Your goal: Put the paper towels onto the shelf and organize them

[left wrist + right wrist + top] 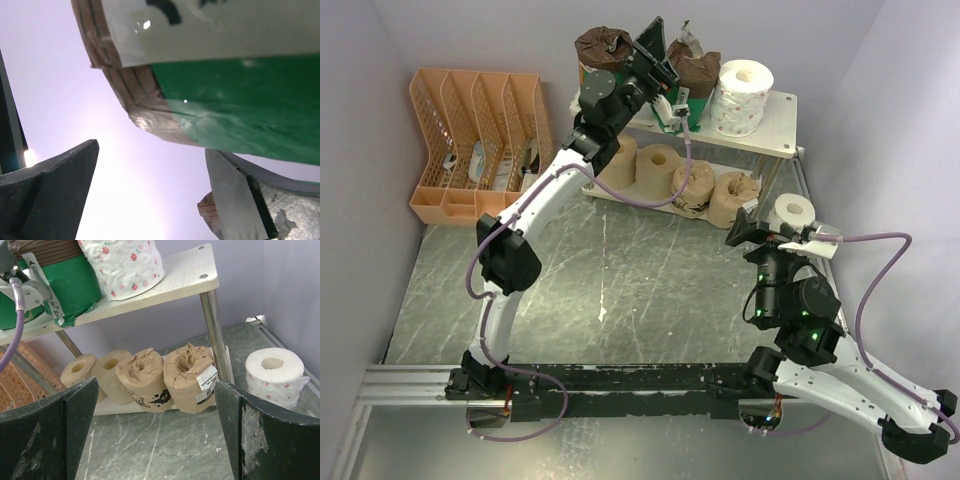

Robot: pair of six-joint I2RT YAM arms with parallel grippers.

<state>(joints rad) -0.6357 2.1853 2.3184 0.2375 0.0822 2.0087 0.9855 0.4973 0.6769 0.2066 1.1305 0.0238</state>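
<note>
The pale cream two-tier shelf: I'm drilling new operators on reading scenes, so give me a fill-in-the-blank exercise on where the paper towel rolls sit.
The lower board of the pale cream two-tier shelf holds ____ tan paper-wrapped rolls.
On its upper board a white flower-printed roll stands beside two rolls with brown ends and ____ bands.
Another white roll stands off the shelf, on the grey marbled ____.
The left gripper, jaws ____, is up at the upper board.
Missing: four; green; table; open.
</note>
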